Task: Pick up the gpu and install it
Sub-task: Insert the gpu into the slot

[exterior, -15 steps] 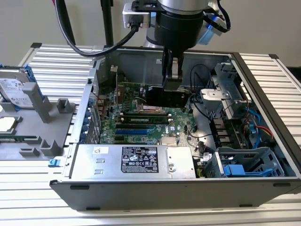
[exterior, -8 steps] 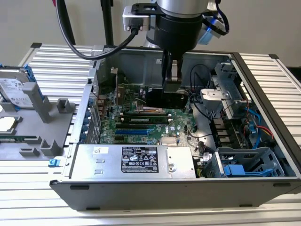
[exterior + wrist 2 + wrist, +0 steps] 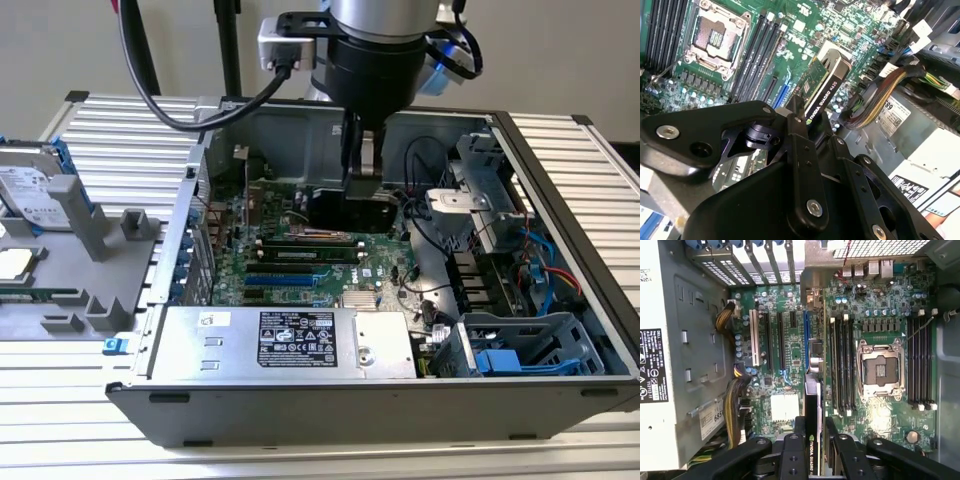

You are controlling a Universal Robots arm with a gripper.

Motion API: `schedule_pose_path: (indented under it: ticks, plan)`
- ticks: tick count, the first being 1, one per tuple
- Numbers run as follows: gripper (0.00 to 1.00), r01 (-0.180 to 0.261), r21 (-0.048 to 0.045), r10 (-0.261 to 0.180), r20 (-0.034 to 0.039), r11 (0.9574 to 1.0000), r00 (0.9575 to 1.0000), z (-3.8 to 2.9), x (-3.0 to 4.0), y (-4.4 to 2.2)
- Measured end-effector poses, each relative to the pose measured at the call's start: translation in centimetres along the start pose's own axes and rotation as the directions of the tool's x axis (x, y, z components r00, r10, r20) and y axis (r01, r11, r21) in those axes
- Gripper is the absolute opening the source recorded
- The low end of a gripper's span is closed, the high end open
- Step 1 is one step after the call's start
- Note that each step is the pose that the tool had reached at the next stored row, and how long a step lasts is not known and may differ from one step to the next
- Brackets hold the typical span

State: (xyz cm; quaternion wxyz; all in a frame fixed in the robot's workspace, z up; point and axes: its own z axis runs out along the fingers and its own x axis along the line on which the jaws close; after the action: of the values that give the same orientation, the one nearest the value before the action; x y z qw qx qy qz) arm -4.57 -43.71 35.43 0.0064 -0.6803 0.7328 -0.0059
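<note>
**gpu gripped edge-on inside the open case**

in the exterior view the arm [image 3: 375, 50] is reaching down from 12 o'clock into the open case [image 3: 560, 170], which is lying on its side on the ribbed counter [image 3: 60, 400]. the jaws are closed on the gpu [image 3: 348, 212], clamping it on both flat faces. the card is hanging as a dark block over the 12 o'clock part of the green board [image 3: 300, 265].

in the first wrist view the gpu [image 3: 813, 405] is showing edge-on, a thin black strip running out from between the two black fingers [image 3: 790, 460]. it is lying in line with the expansion slots. it is sitting just beside the blue slot [image 3: 805, 335], between that slot and the black memory slots [image 3: 840, 365]. the open cpu socket [image 3: 881, 369] is lying beyond those memory slots. whether the card's lower edge is touching a slot cannot be told.

in the second wrist view the gpu [image 3: 824, 82] is tilting away from the camera, its green face and black edge both showing, with the board under it. a striped cable bundle [image 3: 880, 95] is curving past near the card but apart from it.

back in the exterior view, the grey power supply [image 3: 290, 340] is filling the case's 6 o'clock side. a drive cage [image 3: 480, 190] is standing at 3 o'clock. outside the case, toward 9 o'clock, a hard drive [image 3: 30, 190] is leaning beside a grey tray [image 3: 100, 270] on the counter.
</note>
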Motion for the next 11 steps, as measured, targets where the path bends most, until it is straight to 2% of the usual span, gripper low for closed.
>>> schedule_pose_path:
  ticks: [11]
  plan:
    - [0.00, 0.000, -0.0001, 0.000, -0.0001, 1.0000, 1.0000, 0.41, -0.46, 0.30]
